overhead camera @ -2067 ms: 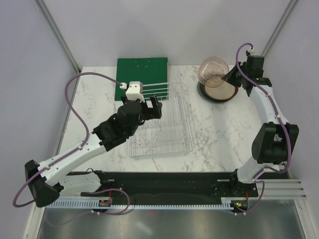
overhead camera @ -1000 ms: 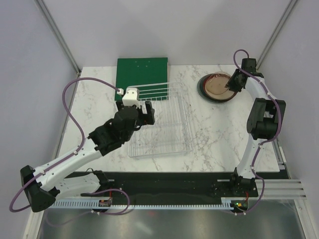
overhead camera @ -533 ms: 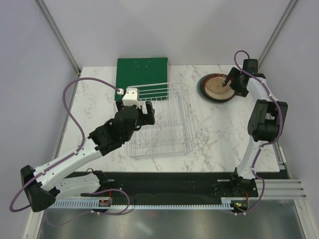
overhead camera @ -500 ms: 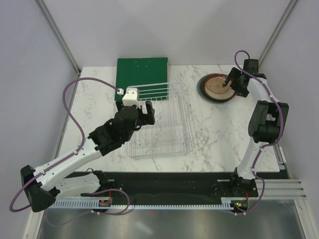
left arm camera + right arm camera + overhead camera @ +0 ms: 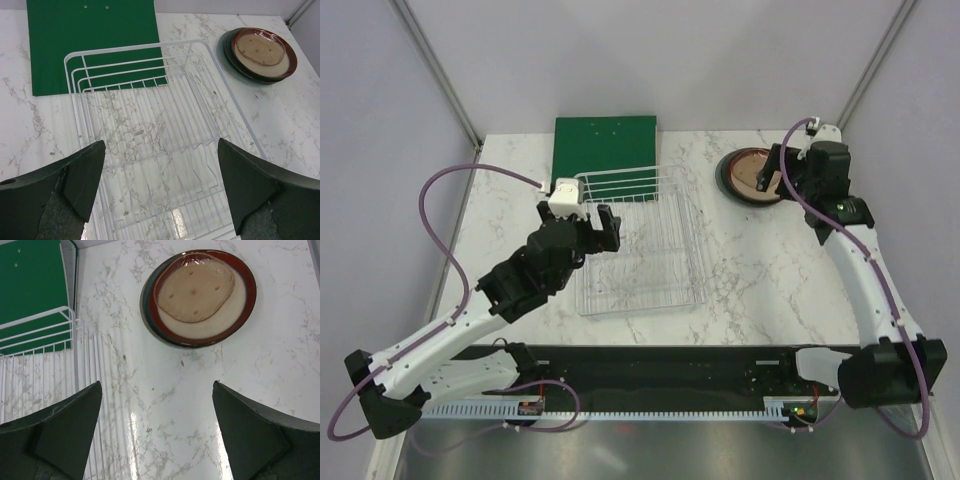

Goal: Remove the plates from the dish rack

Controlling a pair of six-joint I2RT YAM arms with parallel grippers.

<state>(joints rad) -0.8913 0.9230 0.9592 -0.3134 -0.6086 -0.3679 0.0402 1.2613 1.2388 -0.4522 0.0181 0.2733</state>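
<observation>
The white wire dish rack lies mid-table with nothing in its slots; it also shows in the left wrist view and the right wrist view. The plates sit stacked at the back right. A brownish-pink plate is on top, over a maroon-rimmed tan plate and a dark teal edge. My left gripper hovers open over the rack's left side. My right gripper is open, above bare marble just short of the stack.
A flat green board lies behind the rack, partly under its back edge. Bare marble table spreads between the rack and the right arm. Grey walls and corner posts close in the table.
My right gripper opened and let go of the brownish-pink plate, which now rests on the stack, then drew back and rose. My left arm shifted slightly left, still open.
</observation>
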